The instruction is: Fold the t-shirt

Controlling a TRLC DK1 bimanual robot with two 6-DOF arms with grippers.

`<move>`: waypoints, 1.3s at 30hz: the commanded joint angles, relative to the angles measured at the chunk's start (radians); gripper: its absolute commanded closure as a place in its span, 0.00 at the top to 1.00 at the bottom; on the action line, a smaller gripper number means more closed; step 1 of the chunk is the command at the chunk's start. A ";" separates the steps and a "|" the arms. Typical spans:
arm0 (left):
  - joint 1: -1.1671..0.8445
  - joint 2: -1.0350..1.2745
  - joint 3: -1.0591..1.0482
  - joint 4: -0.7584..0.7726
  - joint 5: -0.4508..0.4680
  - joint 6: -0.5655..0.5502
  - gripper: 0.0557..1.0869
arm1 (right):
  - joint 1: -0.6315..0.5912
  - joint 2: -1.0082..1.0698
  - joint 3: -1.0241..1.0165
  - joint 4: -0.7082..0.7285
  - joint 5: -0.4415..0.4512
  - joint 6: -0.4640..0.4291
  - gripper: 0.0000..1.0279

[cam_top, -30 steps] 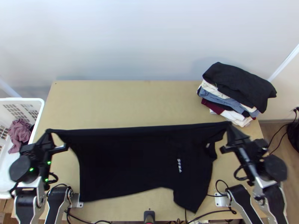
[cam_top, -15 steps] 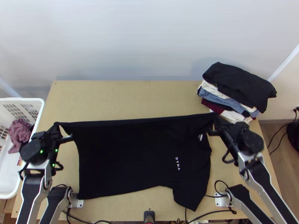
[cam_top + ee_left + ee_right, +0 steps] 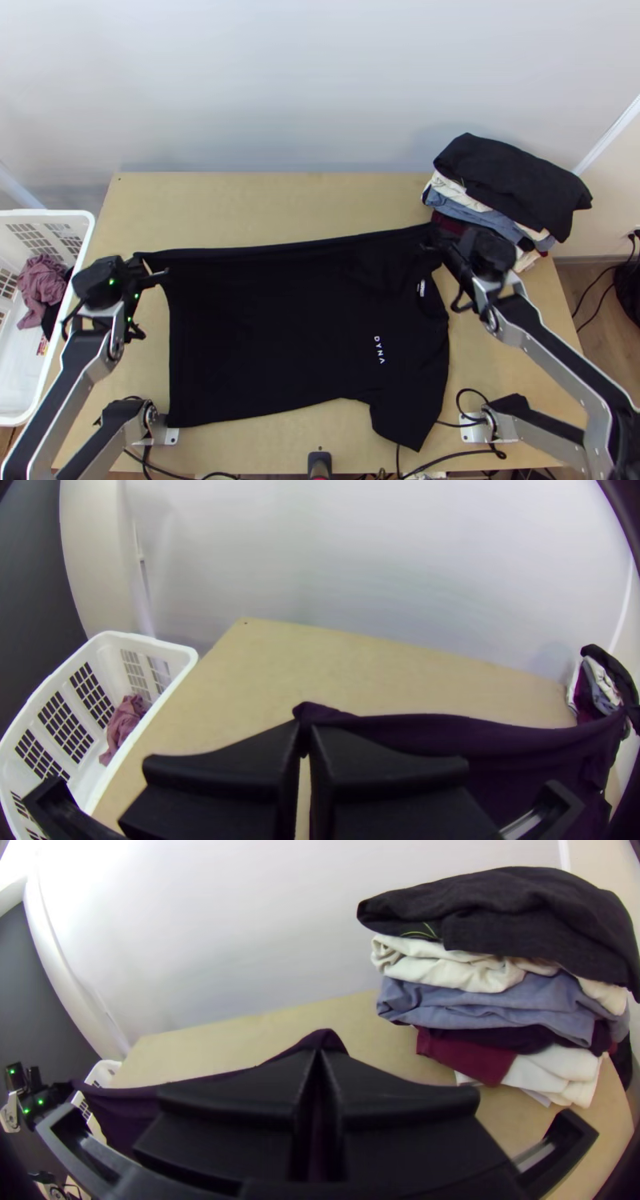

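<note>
The black shirt (image 3: 280, 344) lies on the table (image 3: 264, 208) to the robot-base side of the pile (image 3: 512, 188), its long axis running leftward from near the pile; most of it is spread, with the far edge drawn into a taut line. From both claws, the body of it lies back toward the arms' bases, and I'd say the coming fold turns on that: the held edge would have to travel that way, away from the pile. Neither arm is nearer, since each has an end. The right claw (image 3: 321, 1057) is closed on the shoulder end, close by the pile; the left claw (image 3: 305, 732) is closed on the hem-end corner, well apart from the pile.
</note>
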 commanded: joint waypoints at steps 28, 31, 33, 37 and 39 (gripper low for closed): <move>0.094 0.749 0.476 0.024 0.089 -0.073 0.04 | 0.015 0.615 0.496 -0.006 -0.008 0.004 0.03; 0.094 0.787 0.510 0.019 0.089 -0.073 0.04 | 0.012 0.658 0.553 -0.034 -0.010 0.005 0.03; 0.094 0.815 0.535 0.012 0.090 -0.076 0.04 | 0.011 0.682 0.593 -0.067 -0.010 0.005 0.03; 0.093 0.859 0.599 -0.043 0.110 -0.101 0.04 | 0.011 0.724 0.676 -0.147 -0.010 0.008 0.03; 0.093 0.882 0.639 -0.083 0.121 -0.110 0.04 | 0.011 0.742 0.715 -0.187 -0.010 0.008 0.03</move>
